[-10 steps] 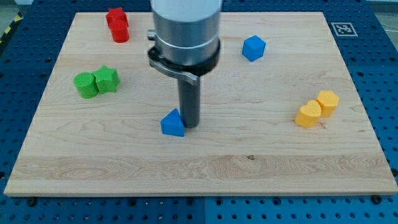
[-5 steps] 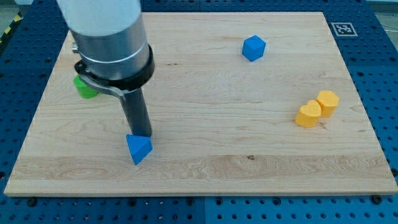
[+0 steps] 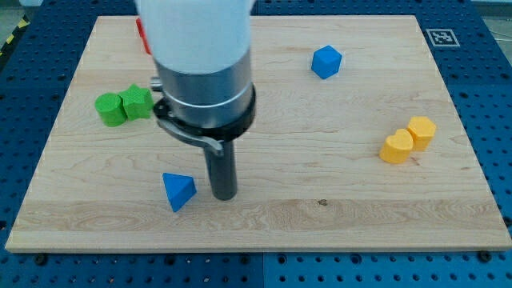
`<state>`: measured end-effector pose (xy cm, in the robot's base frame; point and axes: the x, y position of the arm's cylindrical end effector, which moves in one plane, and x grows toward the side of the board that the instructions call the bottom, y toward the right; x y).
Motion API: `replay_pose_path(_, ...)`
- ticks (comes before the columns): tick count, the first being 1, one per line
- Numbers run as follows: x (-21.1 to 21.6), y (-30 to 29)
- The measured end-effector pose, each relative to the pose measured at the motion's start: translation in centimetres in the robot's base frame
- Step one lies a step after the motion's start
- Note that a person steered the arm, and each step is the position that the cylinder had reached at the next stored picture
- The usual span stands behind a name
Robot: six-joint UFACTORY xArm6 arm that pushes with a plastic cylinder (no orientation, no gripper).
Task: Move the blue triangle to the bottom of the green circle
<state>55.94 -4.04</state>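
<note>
One rod, my tip (image 3: pixel 224 195), rests on the board (image 3: pixel 320 216), touching nothing, just right of the blue triangle (image 3: pixel 178 191), below the green circle (image 3: pixel 110 110).

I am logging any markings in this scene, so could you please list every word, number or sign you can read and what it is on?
No readable words, numbers or brand names appear anywhere.
One sign only: a black-and-white square code marker on the blue surface beside the wooden board, at the view's top right corner; it carries a pattern, not text.
The blocks and the arm show no labels.
</note>
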Motion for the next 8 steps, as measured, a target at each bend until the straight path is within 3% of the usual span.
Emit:
replay_pose_path(1, 0.6, -1.8)
replay_pose_path(2, -1.6, -7.0)
replay_pose_path(5, -2.7, -12.2)
replay_pose_path(8, -1.4, -11.4)
